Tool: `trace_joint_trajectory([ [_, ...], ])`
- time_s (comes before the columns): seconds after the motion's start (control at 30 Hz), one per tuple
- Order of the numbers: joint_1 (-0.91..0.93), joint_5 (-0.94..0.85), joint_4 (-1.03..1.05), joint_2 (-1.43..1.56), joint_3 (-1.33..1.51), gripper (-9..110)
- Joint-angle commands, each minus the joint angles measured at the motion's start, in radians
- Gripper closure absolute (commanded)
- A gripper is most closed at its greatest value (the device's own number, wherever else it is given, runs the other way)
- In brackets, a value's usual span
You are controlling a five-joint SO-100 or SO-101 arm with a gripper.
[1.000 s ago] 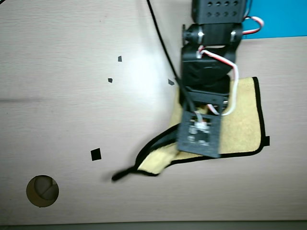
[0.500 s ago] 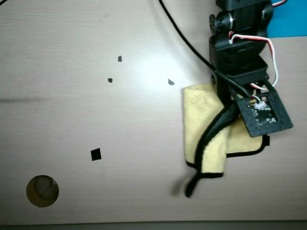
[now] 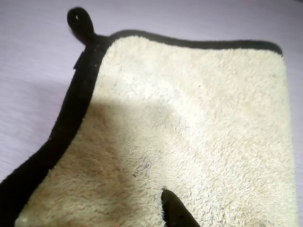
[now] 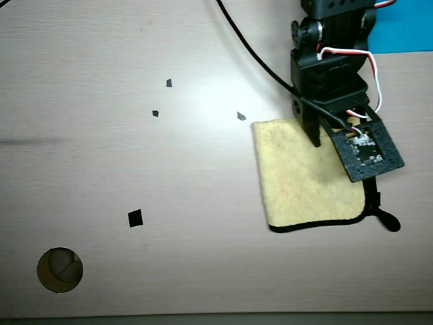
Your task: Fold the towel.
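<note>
Overhead cam looks straight down on the bench (image 4: 101, 162), arm at upper right. Wrist cam sits close, low-angle. Both share the towel (image 4: 304, 176).

Arm reaching down from the top edge (overhead view), pincer (image 4: 316, 140) pointing downward, apparently parted

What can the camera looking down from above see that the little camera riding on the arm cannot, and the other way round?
Only the overhead view shows the arm, its black cable, the table with small black marks, a round hole and a blue sheet. Only the wrist view shows the towel's fuzzy pile close up and one dark fingertip of the hand over it. Both show the pale yellow towel lying flat, with its black trim and corner loop.
</note>
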Motion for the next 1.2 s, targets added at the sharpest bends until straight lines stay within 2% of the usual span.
trace_joint_trajectory([
  [0.0, 0.000, 0.028, -0.029, 0.005, -0.015, 101],
  [0.3, 0.026, 0.071, 0.017, 0.071, -0.003, 89],
  [0.47, 0.008, 0.081, 0.054, 0.221, 0.078, 86],
  [0.63, -0.023, 0.147, 0.212, 0.387, 0.103, 86],
  [0.9, -0.072, 0.499, 0.545, 0.541, 0.048, 87],
  [1.17, 0.063, 0.755, 0.597, 0.534, 0.083, 88],
])
